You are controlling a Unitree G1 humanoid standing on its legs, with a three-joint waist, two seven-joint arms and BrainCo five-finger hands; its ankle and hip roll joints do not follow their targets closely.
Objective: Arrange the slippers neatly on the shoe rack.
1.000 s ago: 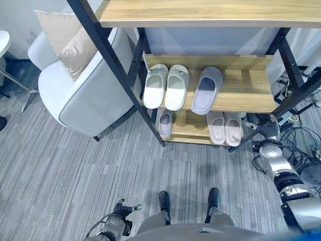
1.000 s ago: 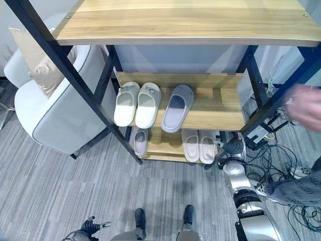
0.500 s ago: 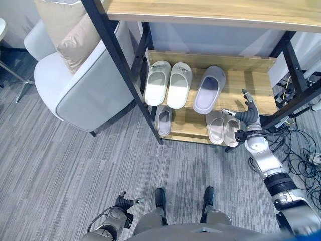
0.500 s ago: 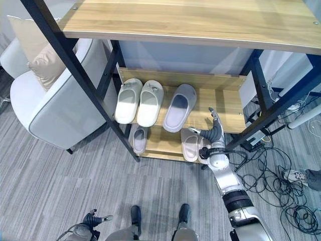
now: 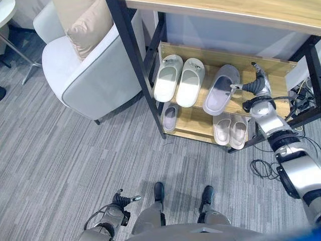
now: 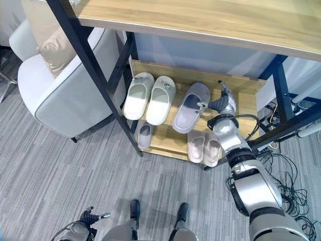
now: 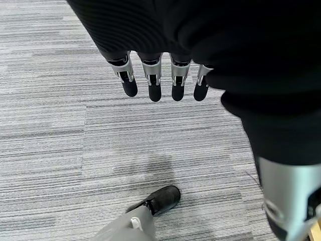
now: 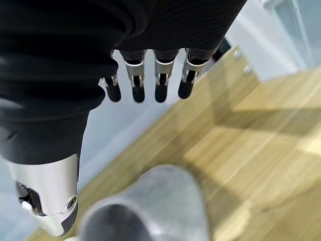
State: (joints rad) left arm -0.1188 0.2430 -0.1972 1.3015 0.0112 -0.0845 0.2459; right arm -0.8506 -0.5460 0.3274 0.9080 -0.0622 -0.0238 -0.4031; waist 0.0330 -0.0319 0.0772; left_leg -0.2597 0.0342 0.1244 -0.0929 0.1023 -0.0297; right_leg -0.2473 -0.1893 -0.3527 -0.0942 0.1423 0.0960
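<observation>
- On the shoe rack's (image 5: 261, 103) middle shelf, the right hand (image 5: 256, 85) is hovering with relaxed fingers beside the grey slipper (image 5: 220, 95).
- Low over the floor (image 7: 75, 150), the left hand (image 7: 160, 83) is hanging released.

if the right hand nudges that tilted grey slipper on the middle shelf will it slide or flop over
The grey slipper looks like thick moulded foam, so probably light and holding its shape. It lies flat on its sole on smooth wood, so a push from the open right hand would likely slide or pivot it, not tip it.
</observation>
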